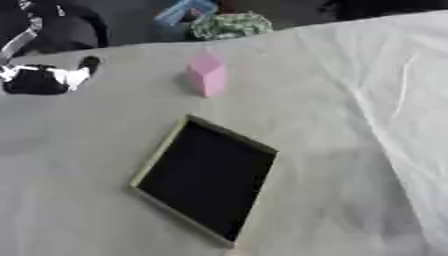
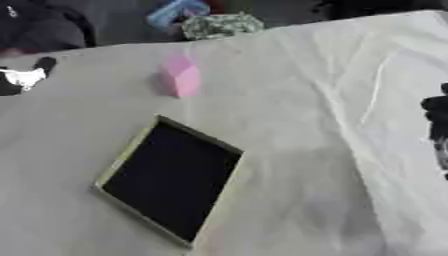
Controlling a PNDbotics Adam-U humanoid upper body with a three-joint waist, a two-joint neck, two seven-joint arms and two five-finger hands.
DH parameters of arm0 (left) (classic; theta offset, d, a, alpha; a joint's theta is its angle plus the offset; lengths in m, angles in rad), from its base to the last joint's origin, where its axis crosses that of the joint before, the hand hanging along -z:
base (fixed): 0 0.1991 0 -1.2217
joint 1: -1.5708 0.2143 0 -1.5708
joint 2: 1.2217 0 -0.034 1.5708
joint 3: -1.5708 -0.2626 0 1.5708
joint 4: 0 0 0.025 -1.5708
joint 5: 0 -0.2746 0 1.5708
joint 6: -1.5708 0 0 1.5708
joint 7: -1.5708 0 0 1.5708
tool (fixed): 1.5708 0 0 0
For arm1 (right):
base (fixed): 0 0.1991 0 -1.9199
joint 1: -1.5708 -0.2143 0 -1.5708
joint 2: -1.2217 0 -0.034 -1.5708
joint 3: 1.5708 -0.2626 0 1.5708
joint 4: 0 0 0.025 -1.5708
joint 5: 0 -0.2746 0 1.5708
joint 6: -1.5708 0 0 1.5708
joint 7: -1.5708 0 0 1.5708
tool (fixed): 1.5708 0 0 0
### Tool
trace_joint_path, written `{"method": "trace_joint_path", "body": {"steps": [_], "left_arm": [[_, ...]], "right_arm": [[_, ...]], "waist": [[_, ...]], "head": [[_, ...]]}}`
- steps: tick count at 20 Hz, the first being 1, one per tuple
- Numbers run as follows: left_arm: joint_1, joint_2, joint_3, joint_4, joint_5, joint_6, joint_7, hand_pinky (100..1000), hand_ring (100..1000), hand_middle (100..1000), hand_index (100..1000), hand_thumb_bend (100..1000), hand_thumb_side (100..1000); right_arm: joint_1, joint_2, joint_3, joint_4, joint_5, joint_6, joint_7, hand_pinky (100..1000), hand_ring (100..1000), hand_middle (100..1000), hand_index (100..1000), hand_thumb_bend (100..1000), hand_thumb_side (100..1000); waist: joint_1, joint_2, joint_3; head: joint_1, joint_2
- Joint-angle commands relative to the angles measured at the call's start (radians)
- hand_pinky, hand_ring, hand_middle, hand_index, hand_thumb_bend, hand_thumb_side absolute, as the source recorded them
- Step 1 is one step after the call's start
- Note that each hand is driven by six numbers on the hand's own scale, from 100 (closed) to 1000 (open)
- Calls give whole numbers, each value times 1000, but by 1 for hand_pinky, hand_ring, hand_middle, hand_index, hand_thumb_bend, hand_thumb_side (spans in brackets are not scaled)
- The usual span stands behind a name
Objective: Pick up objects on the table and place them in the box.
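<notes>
I am sizing up the first pick: the pink block (image 1: 206, 75) is standing on the grey table (image 1: 79, 200), just beyond the far corner of the box (image 1: 206, 177), apart from it. The box is lying with its dark inside showing nothing in it. My left hand (image 1: 39, 79) is hanging well off to the left of the box, and I cannot tell how its fingers are set. My right hand (image 2: 436, 125) is just peeking in right of the box, likewise unclear. Next, I judge, one hand must be reaching over the block and closing round it.
</notes>
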Motion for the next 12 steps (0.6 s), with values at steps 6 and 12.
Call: {"method": "trace_joint_path", "body": {"steps": [6, 12], "left_arm": [[-25, 29, 4, -6, -9, -7, -7, 837, 776, 765, 908, 275, 533], [-26, 30, 4, -2, -13, -7, -8, 838, 775, 765, 908, 273, 531]], "right_arm": [[-6, -11, -4, -15, -7, -1, 0, 823, 809, 709, 879, 100, 460], [-5, -11, -5, -15, -7, -2, 1, 823, 809, 708, 879, 100, 460]], "waist": [[-7, -22, 2], [-6, -22, -1]], "head": [[1, -7], [3, 1]]}}
